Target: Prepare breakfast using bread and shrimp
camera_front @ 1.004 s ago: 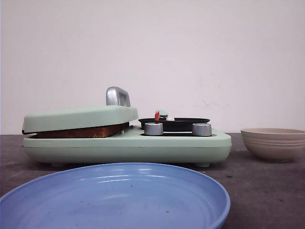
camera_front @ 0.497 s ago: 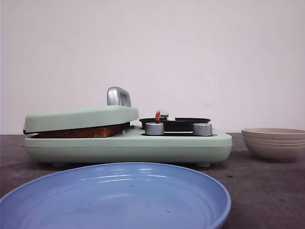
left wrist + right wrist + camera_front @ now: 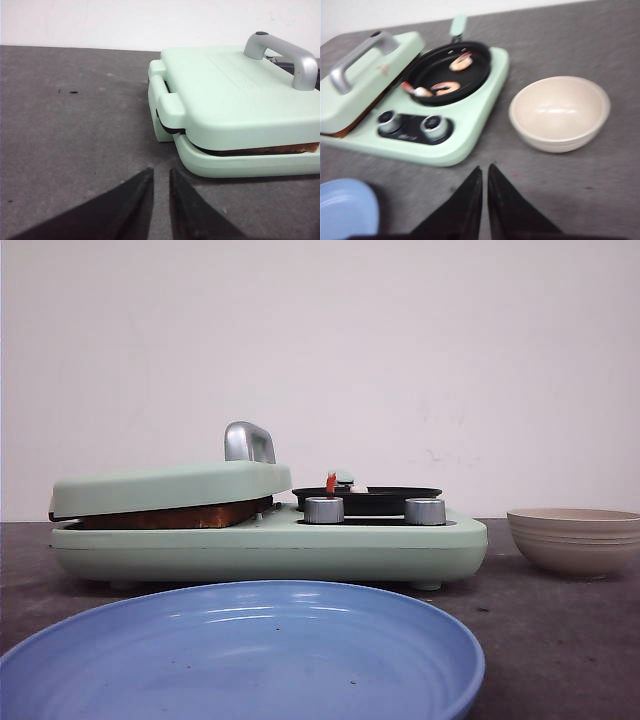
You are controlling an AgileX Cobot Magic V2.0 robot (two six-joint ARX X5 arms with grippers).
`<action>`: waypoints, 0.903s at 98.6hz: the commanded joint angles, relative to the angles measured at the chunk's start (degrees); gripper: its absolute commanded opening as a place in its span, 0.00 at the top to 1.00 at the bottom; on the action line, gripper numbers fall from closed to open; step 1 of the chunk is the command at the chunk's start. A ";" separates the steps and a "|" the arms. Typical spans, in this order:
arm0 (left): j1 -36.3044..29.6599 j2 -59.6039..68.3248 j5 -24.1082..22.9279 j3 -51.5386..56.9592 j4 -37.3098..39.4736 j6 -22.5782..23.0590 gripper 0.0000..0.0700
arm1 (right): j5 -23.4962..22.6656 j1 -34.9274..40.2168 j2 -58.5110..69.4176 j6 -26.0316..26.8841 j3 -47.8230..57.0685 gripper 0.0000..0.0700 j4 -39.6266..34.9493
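Note:
The bread shows only as a brown crust edge (image 3: 170, 517) (image 3: 280, 148) squeezed under the shut mint-green lid (image 3: 170, 488) of the breakfast maker. Three shrimp pieces (image 3: 461, 62) (image 3: 446, 87) (image 3: 417, 90) lie in the black pan (image 3: 447, 75) on the maker's right half. In the front view only one red shrimp tip (image 3: 330, 482) pokes above the pan rim. My left gripper (image 3: 161, 172) hovers over bare table by the maker's hinge corner, shut and holding nothing. My right gripper (image 3: 485, 170) is shut and empty above the table, in front of the maker and the bowl.
A blue plate (image 3: 240, 660) (image 3: 342, 207) sits nearest the front edge. A beige bowl (image 3: 575, 540) (image 3: 560, 112) with nothing in it stands right of the maker. Two silver knobs (image 3: 322, 510) (image 3: 424, 511) face forward. The lid carries a grey handle (image 3: 282, 57).
The whole front picture shifted a touch to the right between one second and half a second ago. Nothing has moved since.

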 commanded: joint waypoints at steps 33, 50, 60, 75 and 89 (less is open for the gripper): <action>0.07 -0.02 0.02 -1.01 0.04 0.02 0.97 | 22.93 0.02 -18.29 -15.78 -22.29 1.00 18.73; 0.11 0.07 -0.09 -1.01 0.85 0.02 0.97 | 23.80 -0.20 -17.97 -17.18 -23.28 1.00 15.30; 0.11 -0.04 -0.09 -1.01 0.72 0.02 0.97 | 23.69 -0.20 -17.97 -14.84 -23.28 1.00 15.32; 0.11 -0.02 -0.11 -1.01 0.83 0.02 0.97 | 20.63 -0.17 -17.97 -14.71 -23.28 1.00 15.98; 0.11 -0.02 -0.11 -1.01 0.83 0.02 0.97 | 19.47 -0.20 -17.97 -14.69 -23.23 1.00 17.22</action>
